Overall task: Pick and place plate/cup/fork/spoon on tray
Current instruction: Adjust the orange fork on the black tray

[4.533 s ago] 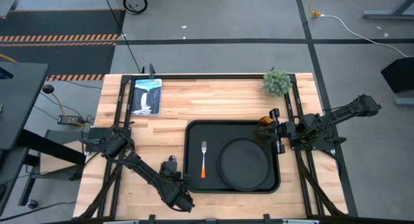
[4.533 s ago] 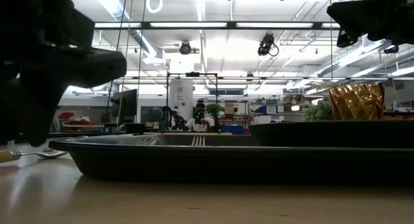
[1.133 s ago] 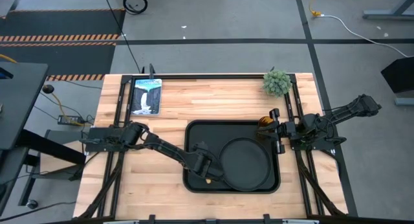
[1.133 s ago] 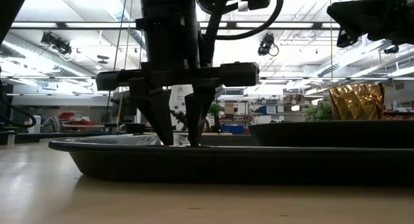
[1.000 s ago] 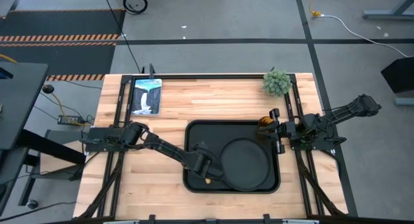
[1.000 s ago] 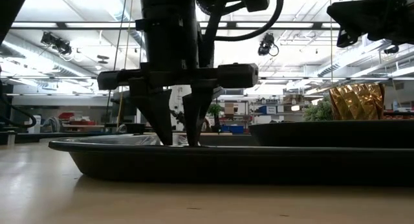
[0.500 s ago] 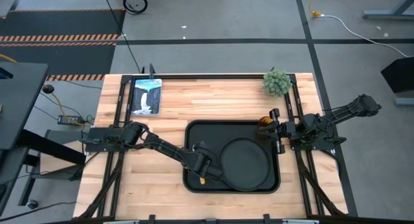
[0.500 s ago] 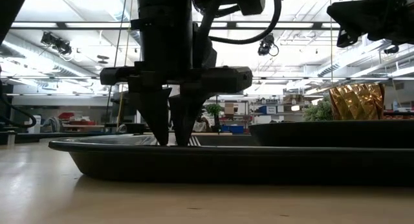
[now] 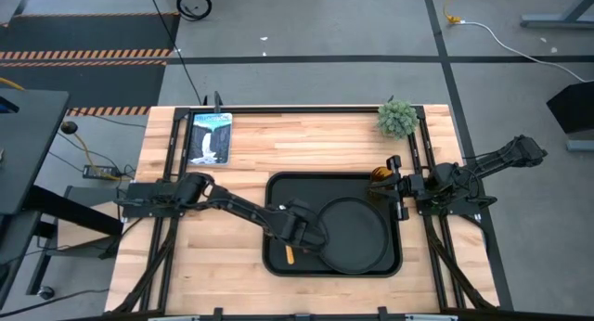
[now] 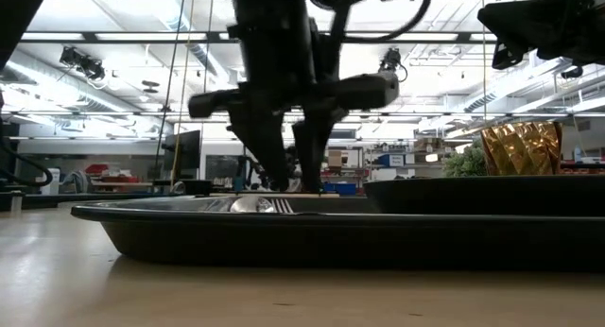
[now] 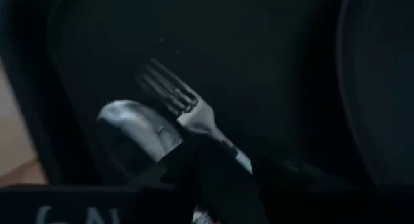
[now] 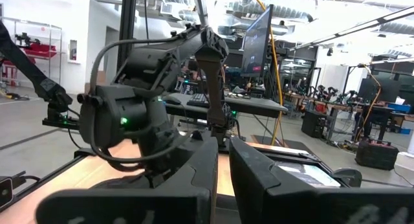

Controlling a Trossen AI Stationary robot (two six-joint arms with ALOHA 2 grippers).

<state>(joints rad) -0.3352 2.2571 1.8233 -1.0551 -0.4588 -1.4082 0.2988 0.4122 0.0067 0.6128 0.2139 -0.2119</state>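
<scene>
The black tray (image 9: 275,193) lies mid-table. On it sit the round black plate (image 9: 353,236), the fork (image 11: 173,96) and the spoon (image 11: 132,133), side by side left of the plate. The spoon's orange handle (image 9: 288,254) points toward the near edge. The amber cup (image 9: 380,179) stands at the tray's far right corner. My left gripper (image 10: 295,187) hangs just above the fork and spoon, tilted, its fingers slightly apart and empty. My right gripper (image 9: 397,185) waits, shut, beside and above the cup.
A green potted plant (image 9: 397,119) stands at the far right of the table. A flat picture panel (image 9: 209,137) lies at the far left. Bare wood (image 9: 204,265) lies left of the tray.
My left gripper has risen off the tray floor and gone a little toward the far edge, turning and tipping as it rose. Its finger gap narrowed while it was still low. The spoon stays lying on the tray beside the fork.
</scene>
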